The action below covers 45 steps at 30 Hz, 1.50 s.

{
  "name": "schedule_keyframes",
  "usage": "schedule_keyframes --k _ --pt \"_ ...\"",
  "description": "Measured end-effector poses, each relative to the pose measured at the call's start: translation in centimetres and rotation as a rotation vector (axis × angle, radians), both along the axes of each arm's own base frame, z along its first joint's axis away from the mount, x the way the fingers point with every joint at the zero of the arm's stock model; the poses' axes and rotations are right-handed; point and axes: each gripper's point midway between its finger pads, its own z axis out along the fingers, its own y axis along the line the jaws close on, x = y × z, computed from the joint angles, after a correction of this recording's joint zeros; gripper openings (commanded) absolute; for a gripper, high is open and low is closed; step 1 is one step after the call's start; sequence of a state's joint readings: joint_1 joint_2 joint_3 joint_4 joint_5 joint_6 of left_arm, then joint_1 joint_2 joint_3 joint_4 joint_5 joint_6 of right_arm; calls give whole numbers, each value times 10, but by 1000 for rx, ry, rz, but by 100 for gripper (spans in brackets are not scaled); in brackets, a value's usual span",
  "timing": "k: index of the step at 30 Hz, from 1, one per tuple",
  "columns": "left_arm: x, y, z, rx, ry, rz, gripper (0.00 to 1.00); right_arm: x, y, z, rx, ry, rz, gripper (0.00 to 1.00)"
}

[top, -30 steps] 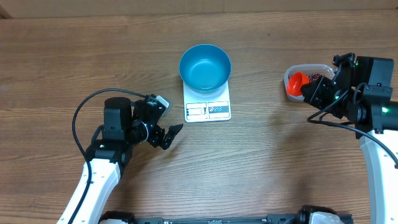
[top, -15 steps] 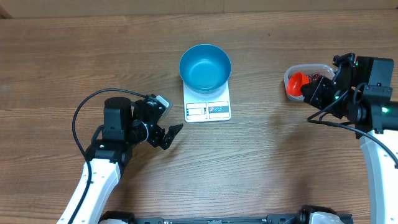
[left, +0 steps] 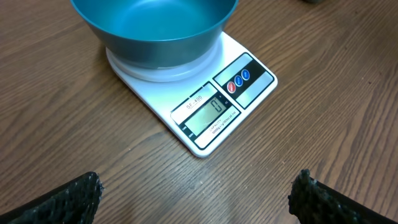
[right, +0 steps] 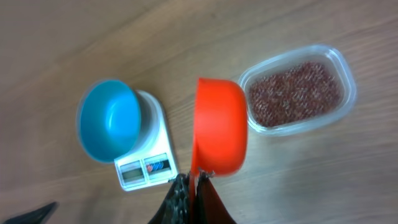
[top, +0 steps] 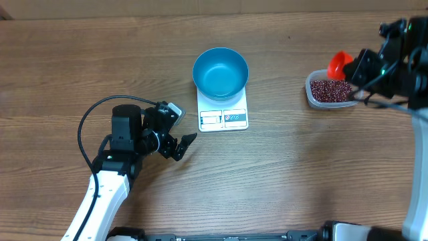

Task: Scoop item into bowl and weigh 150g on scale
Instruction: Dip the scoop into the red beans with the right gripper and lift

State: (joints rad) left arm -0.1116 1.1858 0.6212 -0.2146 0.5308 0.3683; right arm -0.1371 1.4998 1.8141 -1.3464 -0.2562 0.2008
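Two arms work over the tabletop (top: 100, 53). From overhead, the left pincer (top: 178, 130) sits spread and empty near the scale (top: 223, 115), on its left. The bowl (top: 221, 70) sits on the scale's far half, its rim overhanging the platform. Well to the right, the beans (top: 331, 90) lie in a clear tub (top: 310, 94). The right pincer (top: 361, 65) is pressed together on the handle of a red scoop (top: 340, 62), which hangs over the tub's far edge. The left wrist view shows the bowl's inside bare, with no beans in it, and the display (left: 208, 115) reading zero, with both rough fingertips wide apart at the lower corners. The right wrist view looks down past the clamped fingers at the scoop's outer shell, which hangs just beside the tub on the side nearer the scale. Whether it carries beans cannot be told. The risks lie in the carry. The handle is thin, so the scoop could twist in the pinch and shed beans onto the tabletop. A low approach could knock the overhanging bowl askew on the scale. Too full a pour could overshoot the target weight.
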Motion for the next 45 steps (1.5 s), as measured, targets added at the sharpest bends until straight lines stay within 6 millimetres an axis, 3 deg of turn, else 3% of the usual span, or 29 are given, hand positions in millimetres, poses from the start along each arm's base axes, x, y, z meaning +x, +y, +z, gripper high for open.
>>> schedule_keyframes --k 3,10,17,22,28,33,38,45 --pt "0 0 0 0 1 0 99 13 -11 -9 -65 48 15 4" --pt "0 0 0 0 1 0 100 33 -50 -67 -233 220 7 4" --pt "0 0 0 0 1 0 100 47 -60 -122 -316 351 173 4" --pt "0 0 0 0 1 0 100 49 -68 -138 -332 385 220 4" --pt "0 0 0 0 1 0 100 58 -94 -161 -329 391 184 4" --pt "0 0 0 0 1 0 100 62 -95 -176 -313 409 206 4" --pt "0 0 0 0 1 0 100 65 -91 -204 -276 455 241 4" --pt "0 0 0 0 1 0 100 67 -79 -211 -205 448 270 4"
